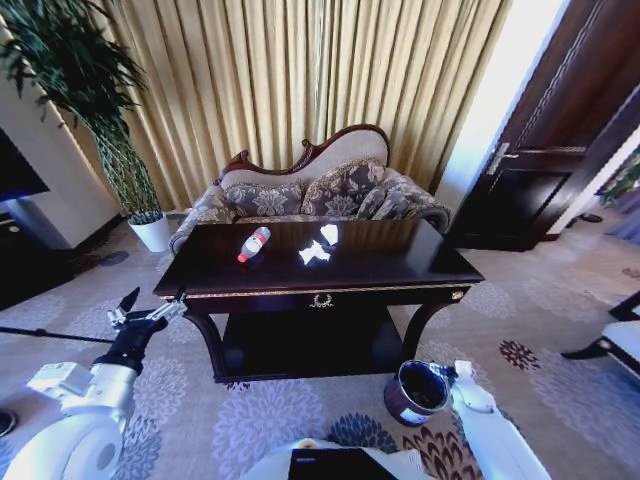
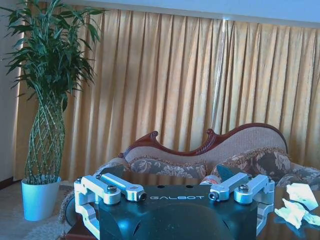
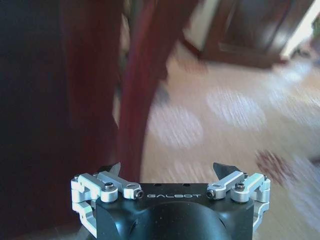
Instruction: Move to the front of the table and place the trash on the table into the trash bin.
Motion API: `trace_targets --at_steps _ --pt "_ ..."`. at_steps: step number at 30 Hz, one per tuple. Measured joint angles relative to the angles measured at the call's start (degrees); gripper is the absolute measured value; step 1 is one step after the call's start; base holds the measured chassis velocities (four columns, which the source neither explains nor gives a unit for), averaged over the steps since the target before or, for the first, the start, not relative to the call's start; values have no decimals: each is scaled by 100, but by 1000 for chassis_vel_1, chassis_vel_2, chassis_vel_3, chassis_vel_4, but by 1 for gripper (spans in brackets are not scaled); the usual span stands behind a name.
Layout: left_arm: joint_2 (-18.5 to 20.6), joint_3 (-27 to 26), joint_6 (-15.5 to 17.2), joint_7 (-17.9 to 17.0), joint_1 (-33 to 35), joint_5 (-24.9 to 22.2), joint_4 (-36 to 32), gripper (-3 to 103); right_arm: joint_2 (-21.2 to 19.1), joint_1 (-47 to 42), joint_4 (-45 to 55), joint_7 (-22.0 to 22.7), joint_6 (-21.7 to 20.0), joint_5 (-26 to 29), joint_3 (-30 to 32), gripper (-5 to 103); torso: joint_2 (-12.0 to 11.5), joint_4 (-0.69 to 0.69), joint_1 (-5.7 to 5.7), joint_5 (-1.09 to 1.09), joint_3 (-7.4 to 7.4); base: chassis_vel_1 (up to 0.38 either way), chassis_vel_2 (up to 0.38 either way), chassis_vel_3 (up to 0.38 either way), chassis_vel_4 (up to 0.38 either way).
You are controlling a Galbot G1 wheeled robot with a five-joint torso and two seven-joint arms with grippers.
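Observation:
The table [image 1: 400,268] stands straight ahead, dark and glossy with gilt trim. On its top lie the trash: a clear bottle [image 1: 253,244] with a red label, and crumpled white paper scraps [image 1: 314,253] to its right. The trash bin [image 1: 418,392] sits on the carpet by the table's front right leg. My left gripper [image 1: 150,306] hangs open off the table's front left corner, holding nothing. In the left wrist view the left gripper [image 2: 168,172] faces the sofa and the curtains. My right gripper [image 3: 168,168] is open and empty, low beside the table leg [image 3: 142,85].
A patterned sofa [image 1: 320,190] and gold curtains stand behind the table. A tall plant in a white pot [image 1: 152,232] is at the back left, and a dark door [image 1: 540,150] at the right. Flowered carpet lies open to either side of the table.

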Motion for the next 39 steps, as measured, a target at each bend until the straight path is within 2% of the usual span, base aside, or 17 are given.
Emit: trace_targets --at_steps 2,3,5,8,11,13,15,17,21,25,39 --pt "-3 -10 -1 -2 -3 -6 0 100 -136 -313 596 -426 273 520 154 100 0 -3 0 -1 0 0 0 0 0" --pt "-3 -10 -1 -2 -3 -6 0 100 -136 -313 596 -426 273 520 154 100 0 -3 0 -1 0 0 0 0 0" --pt "-22 2 -2 -2 -4 -8 0 100 -260 -673 1344 -706 557 1117 292 100 0 -2 0 0 0 0 0 0 0" --pt "-36 37 -2 1 -23 -8 0 100 -327 -1054 2140 -796 642 1450 435 100 0 1 0 -2 0 0 0 0 0" --pt "-65 73 -1 8 -66 12 0 100 -315 -1634 3393 -793 648 1741 651 100 0 -4 0 -2 0 0 0 0 0" --pt "-75 73 3 16 -71 23 0 100 -292 -1745 3695 -745 632 1756 691 100 0 -4 0 -2 0 0 0 0 0" --pt "-96 51 17 31 -67 54 0 100 -198 -2048 4661 -492 467 1762 726 100 0 0 0 -1 0 0 0 0 0" --pt "-97 43 20 34 -59 74 0 100 -177 -2110 4873 -440 425 1761 724 100 0 0 0 -1 0 0 0 0 0" --pt "-49 -47 29 53 -54 144 0 100 -3 -2453 6165 -217 62 1632 591 100 1 -2 0 -1 0 0 0 0 0" --pt "15 -76 44 57 -83 143 0 100 40 -2510 6810 -79 -149 1578 521 100 1 -2 -1 -2 0 0 0 0 0" --pt "87 -57 167 54 -136 125 0 100 32 -2491 6959 20 -368 1216 408 100 1 -2 -1 0 0 0 0 0 0"
